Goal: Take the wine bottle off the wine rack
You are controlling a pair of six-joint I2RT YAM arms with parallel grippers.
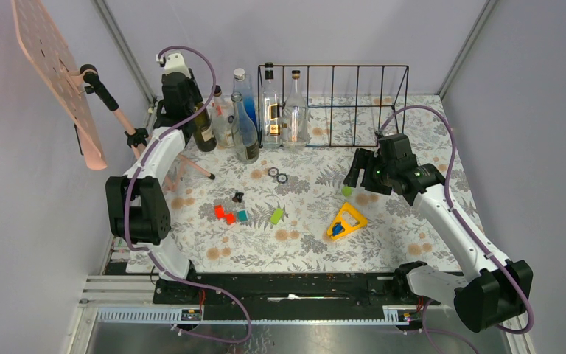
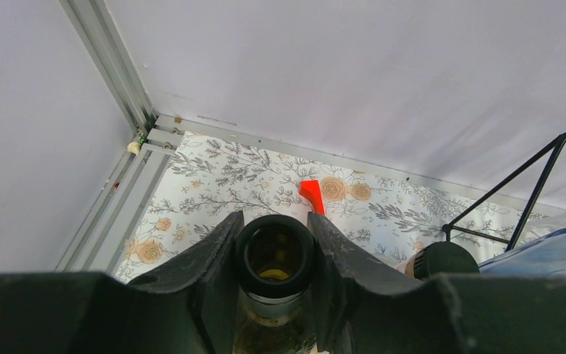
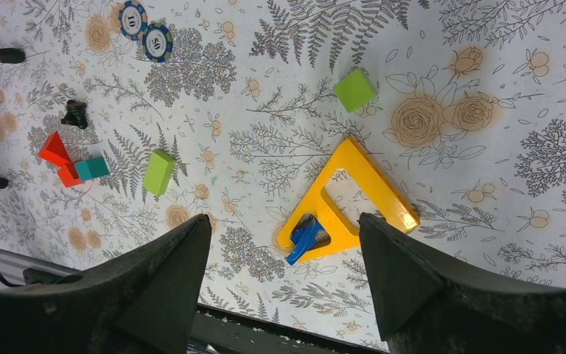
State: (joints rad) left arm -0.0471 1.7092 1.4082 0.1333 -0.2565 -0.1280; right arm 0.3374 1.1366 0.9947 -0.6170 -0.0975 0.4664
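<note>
The black wire wine rack stands along the back wall; its corner shows in the left wrist view. Two clear bottles stand in its left bays. A dark wine bottle stands upright to the left of the rack, outside its bars. My left gripper is shut on this bottle's neck; in the left wrist view the fingers press both sides of the open mouth. My right gripper is open and empty above the table, right of centre, just in front of the rack.
A blue bottle and a dark-tinted bottle stand between the held bottle and the rack. A yellow triangle, green blocks, red and teal blocks and two chips lie mid-table. A pink board leans at far left.
</note>
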